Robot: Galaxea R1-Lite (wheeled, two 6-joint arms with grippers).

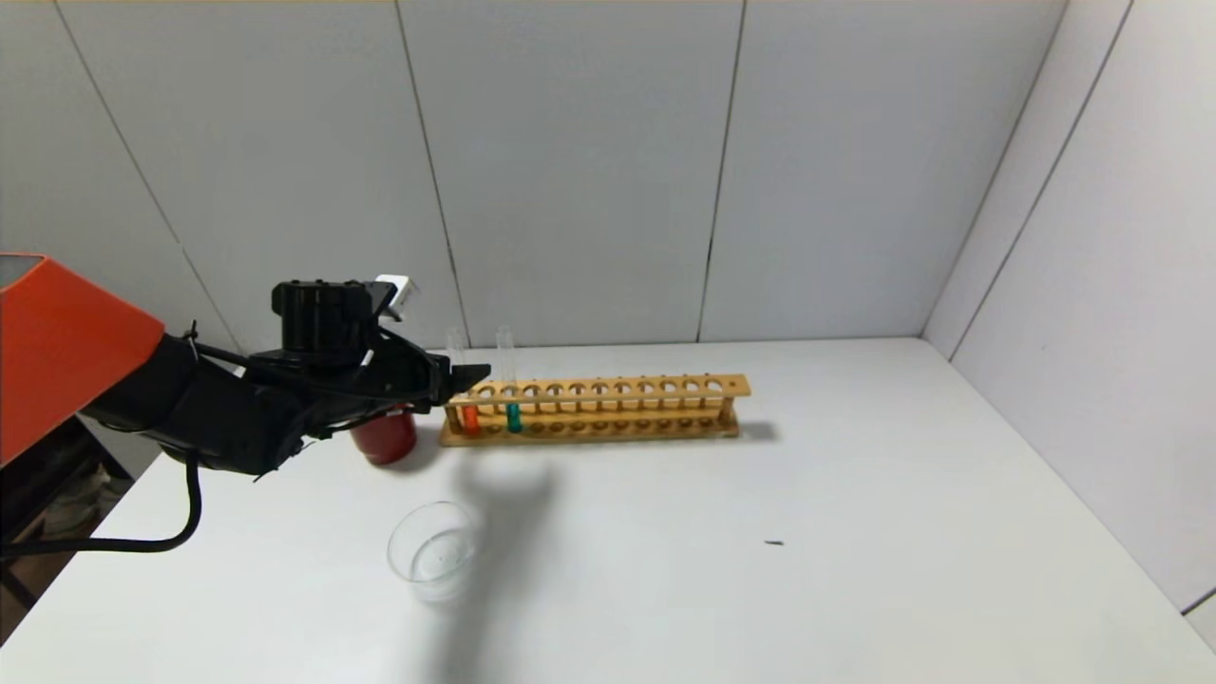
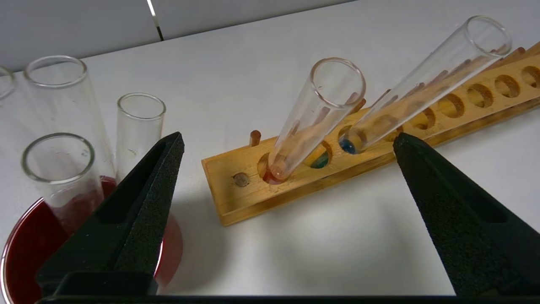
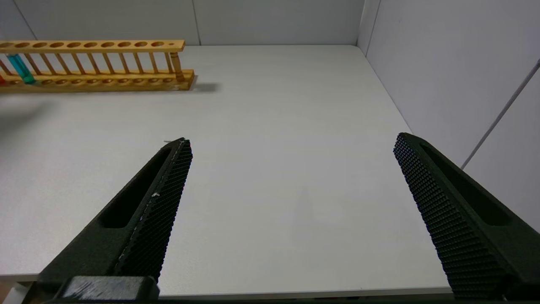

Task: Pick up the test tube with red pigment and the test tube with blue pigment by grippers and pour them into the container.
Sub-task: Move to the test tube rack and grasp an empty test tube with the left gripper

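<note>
Right gripper (image 3: 291, 141) is seen with its two black fingers (image 3: 156, 202) spread wide apart, nothing held between them; inner faces carry a fine ribbed texture. Beneath them a white table (image 3: 274, 126) is seen, bare where the gripper hangs. A wooden test tube rack (image 3: 97, 63) stands well apart from the gripper, near the grey back wall (image 3: 270, 19), with a single row of round holes along its top bar. The test tube with blue pigment (image 3: 20, 68) is seated in the rack at its far end, its teal liquid column visible between the bars. A sliver of orange-red is noted at the picture's edge beside it; the object cannot be identified. A grey side wall (image 3: 443, 63) borders the table.
</note>
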